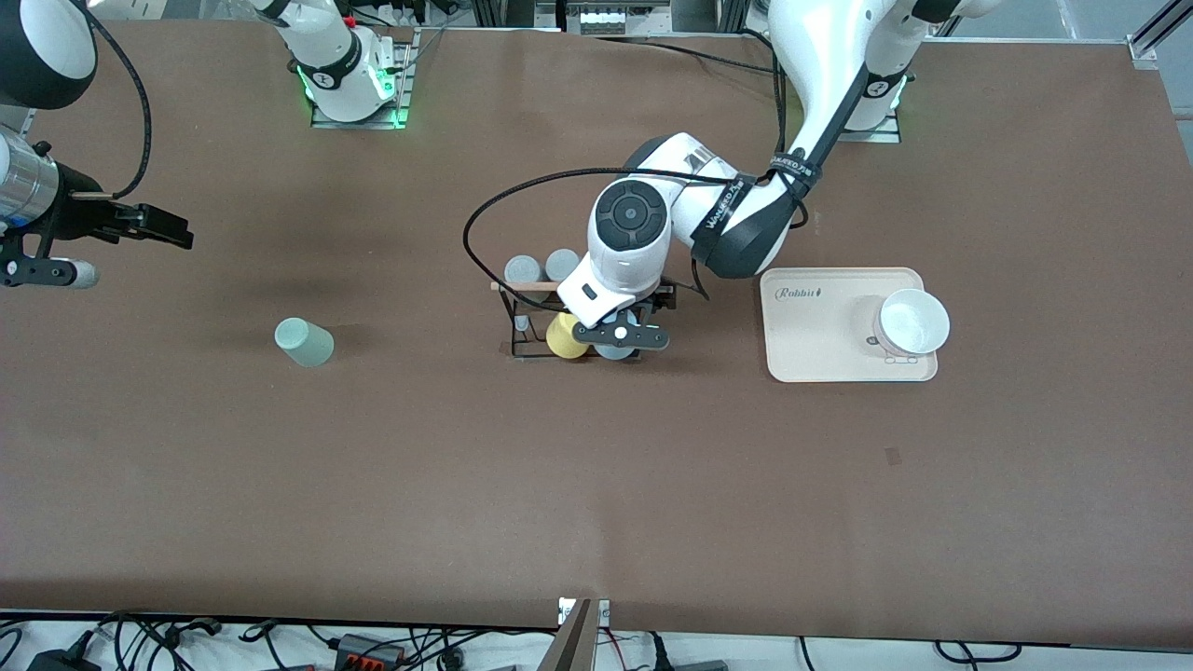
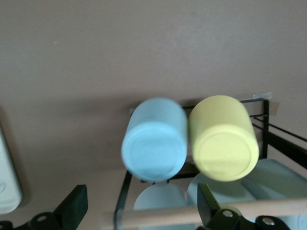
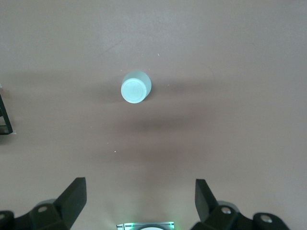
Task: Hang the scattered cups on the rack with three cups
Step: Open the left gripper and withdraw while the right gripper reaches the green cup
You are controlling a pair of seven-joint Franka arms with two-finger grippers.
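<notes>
The black wire rack (image 1: 518, 321) with its wooden rod (image 1: 522, 286) stands mid-table. A light blue cup (image 2: 153, 141) and a yellow cup (image 2: 223, 139) hang side by side on its pegs on the side nearer the front camera. In the front view the blue cup (image 1: 615, 351) is mostly hidden under my left gripper (image 1: 620, 337). That gripper is open and empty over the rack (image 2: 122, 191), its fingers (image 2: 72, 208) apart from the blue cup. The mint green cup (image 1: 303, 342) lies on the table toward the right arm's end. My right gripper (image 1: 154, 225) is open and empty, up over the table, looking down at that cup (image 3: 135, 87).
Three grey cups (image 1: 541, 267) sit on the rack's side nearer the robot bases. A cream tray (image 1: 811, 345) with a white bowl (image 1: 915, 321) lies beside the rack toward the left arm's end. A rack corner (image 3: 5, 120) shows in the right wrist view.
</notes>
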